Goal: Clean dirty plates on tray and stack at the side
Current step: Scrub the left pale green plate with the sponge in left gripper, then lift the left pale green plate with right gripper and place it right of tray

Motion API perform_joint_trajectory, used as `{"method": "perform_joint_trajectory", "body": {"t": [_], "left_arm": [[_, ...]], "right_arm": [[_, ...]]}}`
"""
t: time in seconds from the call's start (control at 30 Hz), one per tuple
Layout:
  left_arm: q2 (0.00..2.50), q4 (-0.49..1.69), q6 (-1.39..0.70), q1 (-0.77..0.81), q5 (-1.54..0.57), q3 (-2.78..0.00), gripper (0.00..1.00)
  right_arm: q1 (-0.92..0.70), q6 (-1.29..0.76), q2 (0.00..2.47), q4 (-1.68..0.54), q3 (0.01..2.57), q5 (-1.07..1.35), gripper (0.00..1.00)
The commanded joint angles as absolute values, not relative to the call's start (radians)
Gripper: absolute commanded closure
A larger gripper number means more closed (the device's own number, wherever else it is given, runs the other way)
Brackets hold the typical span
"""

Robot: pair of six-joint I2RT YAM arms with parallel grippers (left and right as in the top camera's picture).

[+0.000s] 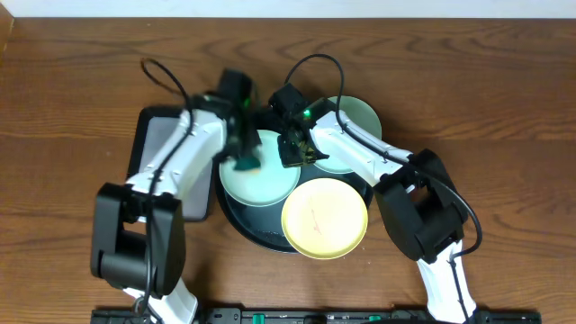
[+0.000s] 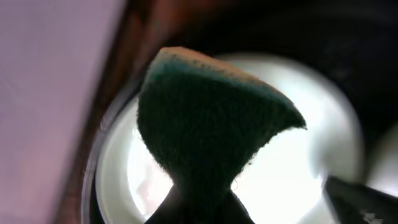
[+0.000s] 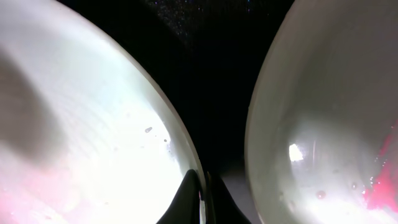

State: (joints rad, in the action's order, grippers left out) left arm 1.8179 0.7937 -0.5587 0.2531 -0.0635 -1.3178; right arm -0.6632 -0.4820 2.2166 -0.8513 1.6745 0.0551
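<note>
The tabletop (image 1: 504, 108) lies open along the far edge and at both outer sides, so passage there is free. The middle is crowded: three plates nearly cover the floor of the black tray (image 1: 256, 231). The left arm (image 1: 180, 148) crosses above the grey rectangular tray (image 1: 153, 135). The left tool (image 1: 241, 144), clamped on a green sponge (image 1: 245, 165), sits over the left mint plate (image 1: 268, 184). The right tool (image 1: 292, 151) pinches that plate's rim, and the right arm (image 1: 360, 153) bars part of the right mint plate (image 1: 355, 117). Between the mint plates only a narrow strip of tray shows. The yellow plate (image 1: 324, 219) is unobstructed from above.
</note>
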Motion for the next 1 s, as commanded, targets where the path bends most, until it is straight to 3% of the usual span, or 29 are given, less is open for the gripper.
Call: {"method": "perform_joint_trajectory", "body": {"t": [0.0,0.27,0.3,0.4,0.67,0.97], "left_arm": [[1.771,0.886,-0.425,0.181,-0.033,-1.466,0.93],[1.739,1.022,-0.333,0.003,-0.033,-1.494,0.92],[1.739,1.026,-0.333,-0.005,-0.033,-1.494,0.93],[1.739,1.029,-0.333,-0.028,-0.033,-1.494,0.93],[1.739,1.026,-0.307,-0.035,-0.032,-1.494,0.92],[1.739,1.016,-0.311,-0.035,-0.033,-1.494,0.93]], "right_arm": [[-0.665,-0.474,2.228,-0.868,1.663,0.017,0.96],[-0.664,-0.464,2.253,-0.840,1.644,0.106,0.82],[-0.663,-0.462,2.257,-0.839,1.644,0.114,0.83],[-0.653,-0.463,2.255,-0.841,1.646,0.125,0.99],[-0.657,-0.406,2.201,-0.881,1.689,0.080,0.99],[-0.717,-0.352,2.008,-0.899,1.691,-0.414,0.99]]}}
